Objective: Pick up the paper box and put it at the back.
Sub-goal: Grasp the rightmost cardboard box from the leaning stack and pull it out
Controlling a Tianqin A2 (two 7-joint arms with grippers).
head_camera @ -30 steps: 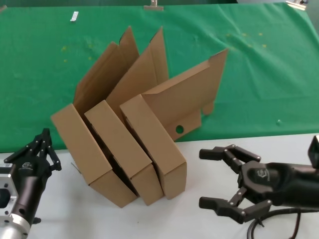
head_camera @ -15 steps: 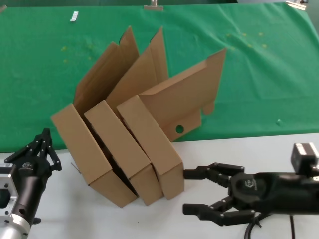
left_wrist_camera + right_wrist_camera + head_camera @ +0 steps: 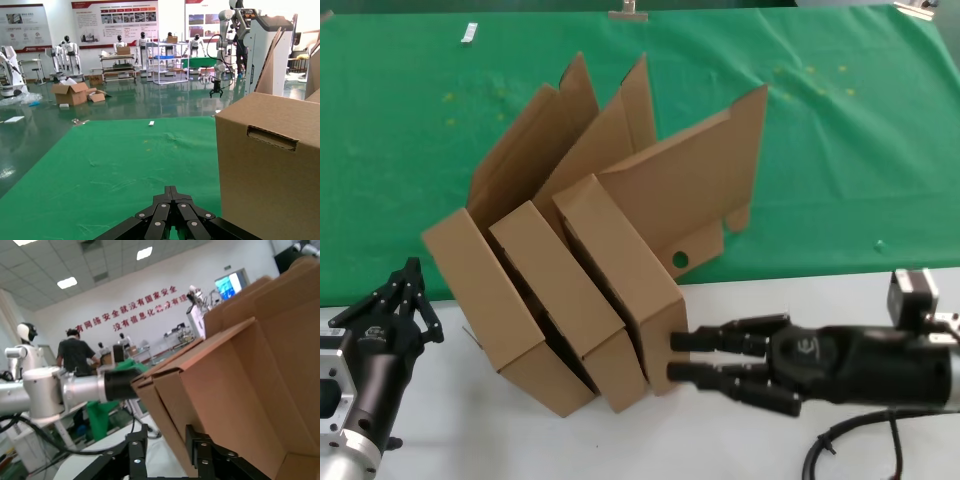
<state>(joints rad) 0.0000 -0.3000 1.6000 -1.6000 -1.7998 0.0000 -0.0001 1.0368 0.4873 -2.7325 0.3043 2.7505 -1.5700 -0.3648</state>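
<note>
- The wide green cloth surface spreads across the far half of the scene, with the plain white tabletop nearer the robot.
- Three flat brown corrugated-cardboard mailer boxes stand tilted in a row, lids open, straddling the cloth's front edge.
- The rightmost paper box, with the small round hole in its flap, leans on its neighbours, its lower corner on the white tabletop.
- The black right gripper reaches in from the right, fingers drawn close on that box's lower corner; the right wrist view shows cardboard between them.
- The black left gripper waits at the left edge, fingers together on nothing.
</note>
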